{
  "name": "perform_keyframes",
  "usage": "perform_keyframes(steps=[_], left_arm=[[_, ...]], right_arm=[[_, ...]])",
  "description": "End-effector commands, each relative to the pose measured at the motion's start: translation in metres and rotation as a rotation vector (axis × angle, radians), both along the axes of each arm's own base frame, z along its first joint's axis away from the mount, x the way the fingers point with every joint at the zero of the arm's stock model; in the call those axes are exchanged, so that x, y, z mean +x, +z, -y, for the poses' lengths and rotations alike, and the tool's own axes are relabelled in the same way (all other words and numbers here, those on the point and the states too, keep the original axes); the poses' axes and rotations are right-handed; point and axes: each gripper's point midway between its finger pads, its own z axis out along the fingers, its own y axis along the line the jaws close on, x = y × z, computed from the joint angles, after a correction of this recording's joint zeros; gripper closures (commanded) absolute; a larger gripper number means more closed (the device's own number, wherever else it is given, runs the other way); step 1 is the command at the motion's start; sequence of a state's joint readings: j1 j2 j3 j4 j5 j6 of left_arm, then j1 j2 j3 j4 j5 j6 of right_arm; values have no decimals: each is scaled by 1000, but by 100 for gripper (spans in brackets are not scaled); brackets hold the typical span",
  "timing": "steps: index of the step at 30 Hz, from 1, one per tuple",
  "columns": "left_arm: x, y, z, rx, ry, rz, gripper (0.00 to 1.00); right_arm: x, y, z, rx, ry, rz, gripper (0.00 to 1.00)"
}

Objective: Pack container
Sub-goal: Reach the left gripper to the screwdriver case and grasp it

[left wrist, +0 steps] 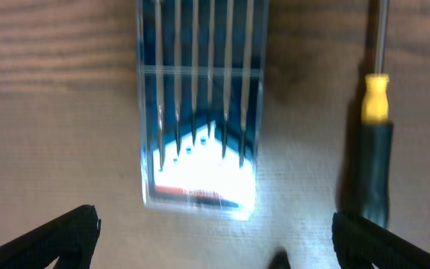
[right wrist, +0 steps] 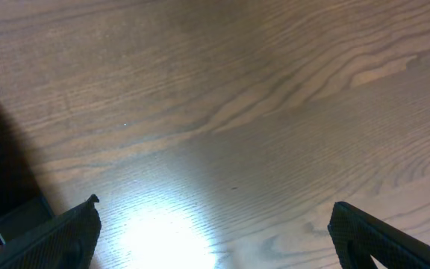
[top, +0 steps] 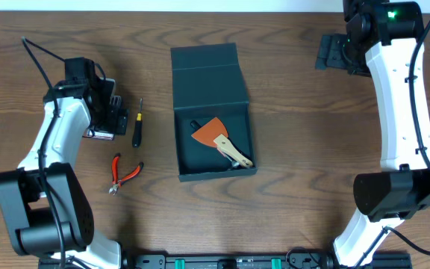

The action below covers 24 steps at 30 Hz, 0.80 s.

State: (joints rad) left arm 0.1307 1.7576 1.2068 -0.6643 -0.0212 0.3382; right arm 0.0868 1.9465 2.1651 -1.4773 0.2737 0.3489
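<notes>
Mid-table in the overhead view, sitting square with its flap lid folded back toward the far edge: the container. Inside it, lying slantwise, an orange-bladed scraper with a pale handle, its far end dark and hard to read. Well to the left of the box: a black-and-yellow screwdriver and red-handled pliers. For the left gripper: spread wide, clasping nothing, hanging over a blue case of thin bits just beside the screwdriver. Only fingertips visible at the bottom corners; case's near end washed out by glare, label unreadable. For the right gripper: likewise spread wide, nothing held, above the wood table right of the box, with a dark sliver of container wall cut off at the left edge.
</notes>
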Motion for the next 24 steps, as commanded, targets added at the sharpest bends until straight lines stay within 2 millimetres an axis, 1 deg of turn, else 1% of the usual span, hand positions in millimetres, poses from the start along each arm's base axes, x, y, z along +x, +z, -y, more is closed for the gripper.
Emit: perform_keyframes(steps=[1, 4, 8, 17, 24], left_arm=[[15, 1, -3, -25, -27, 30, 2], [19, -10, -2, -68, -30, 30, 2], [22, -22, -9, -70, -19, 19, 2], [23, -56, -10, -75, -34, -34, 2], [27, -68, -11, -76, -33, -36, 2]], right_arm=[[1, 6, 5, -7, -24, 20, 1], [1, 6, 5, -7, -24, 20, 1], [1, 6, 5, -7, -24, 21, 1], [1, 6, 5, -7, -23, 20, 1], [1, 6, 5, -7, -23, 20, 1]])
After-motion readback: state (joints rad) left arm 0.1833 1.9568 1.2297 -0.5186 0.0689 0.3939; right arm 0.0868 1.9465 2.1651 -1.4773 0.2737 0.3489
